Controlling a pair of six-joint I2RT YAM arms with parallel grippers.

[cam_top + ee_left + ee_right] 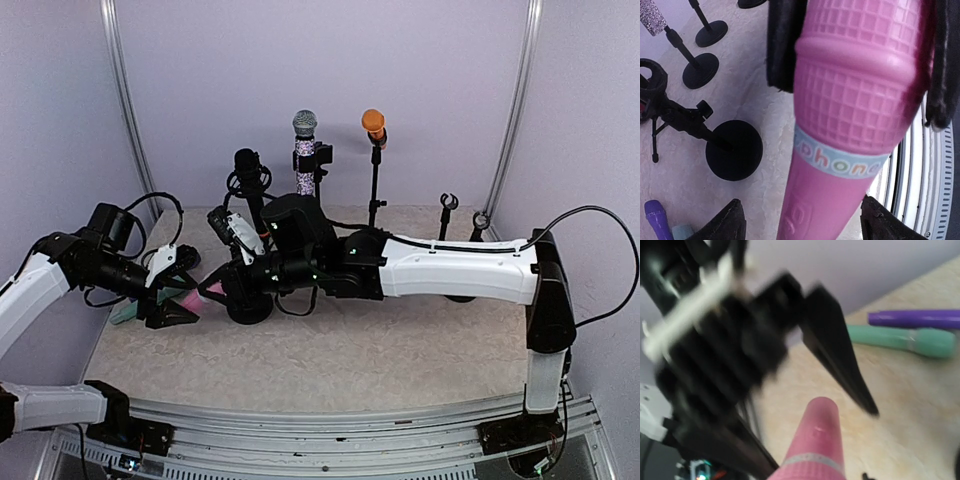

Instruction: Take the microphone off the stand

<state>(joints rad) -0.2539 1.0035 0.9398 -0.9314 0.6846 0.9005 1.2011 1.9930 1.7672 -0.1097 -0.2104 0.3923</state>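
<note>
Seen from above, two robot arms meet left of centre over a beige tabletop (380,350). One pink microphone (855,90) hangs in the air between them, clear of every stand.

The right claw (226,284) holds the microphone by its gridded head. In the left wrist view, two black fingers (782,50) press that head from either side at the top of the frame. The left claw (802,222) is spread wide around the smooth handle at the bottom of the same frame. There is a clear gap on the left. The right tip sits close to the handle, and I cannot tell whether it touches.

Along the back of the overhead view, three microphones stand upright in stands: a black microphone (247,162), a silver glitter microphone (305,125) and an orange microphone (373,122). To their right are two shorter stands, one (448,205) just beside the other (480,220).

Two more lie flat on the tabletop, side by side in the upper right of the blurred right wrist view: a purple microphone (915,317) and a teal microphone (905,340).

The left wrist view shows four round black stand bases, the nearest (735,150) at centre left.
</note>
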